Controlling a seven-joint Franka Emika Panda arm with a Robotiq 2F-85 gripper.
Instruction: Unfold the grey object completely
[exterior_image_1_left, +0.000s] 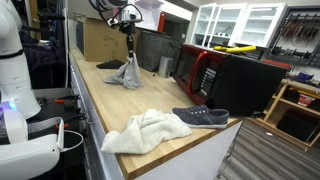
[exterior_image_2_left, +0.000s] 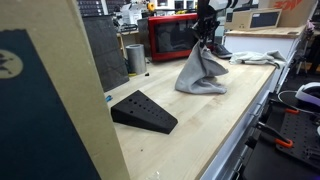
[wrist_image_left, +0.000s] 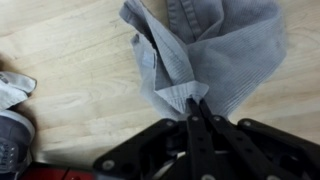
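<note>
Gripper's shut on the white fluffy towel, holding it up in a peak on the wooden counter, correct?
Wrong cloth: the gripper is shut on the grey cloth, holding it up in a peak on the wooden counter; the wrist view shows it. The white towel lies by the shoe in an exterior view.

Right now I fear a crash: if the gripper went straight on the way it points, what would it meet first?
The grey cloth pinched in the gripper hangs below it, so that bunches first; behind it lies the wooden table, though depth is unclear.
</note>
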